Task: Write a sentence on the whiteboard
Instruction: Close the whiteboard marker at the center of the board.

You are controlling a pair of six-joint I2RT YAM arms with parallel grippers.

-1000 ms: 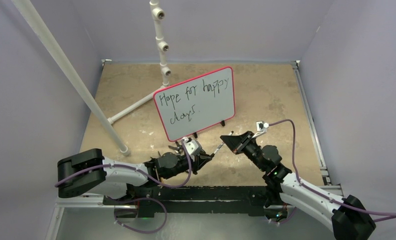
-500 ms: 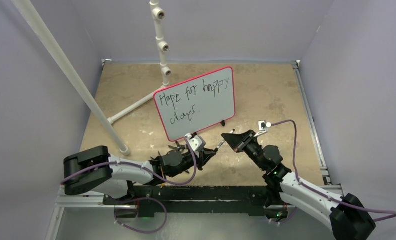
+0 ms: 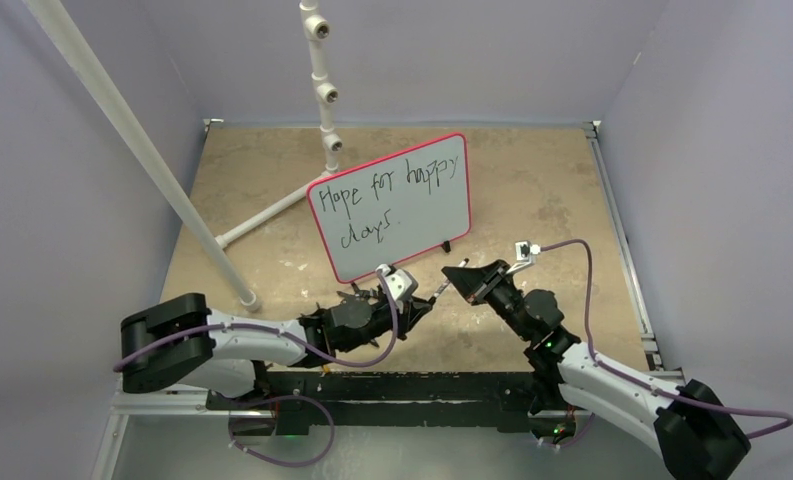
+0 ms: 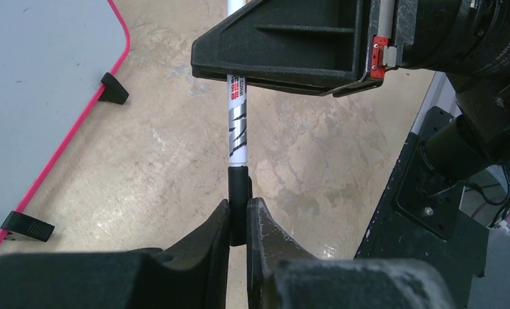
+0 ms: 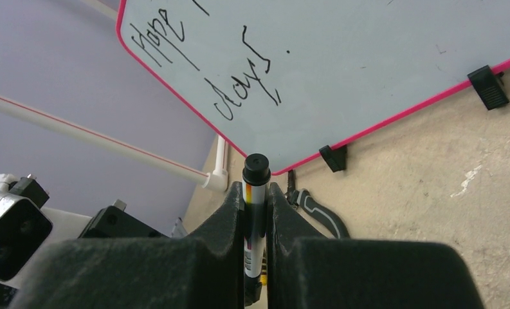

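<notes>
Looking down from the top: left gripper (image 3: 424, 305) nudged nearer the right gripper (image 3: 459, 273) than a second ago, marker (image 3: 440, 292) bridging both. Beyond, sentence (image 3: 387, 190) complete on the board (image 3: 442, 215), propped on its feet mid-table.

Left wrist: loosening its grip on the black cap (image 4: 238, 193), seated on the marker.

Right wrist: pinched tight on the marker barrel, facing the board. Likely capping, so writing looks done.

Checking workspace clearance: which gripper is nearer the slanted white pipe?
Left. The left gripper sits right of the pipe; the right gripper is farther right, both at one marker.
</notes>
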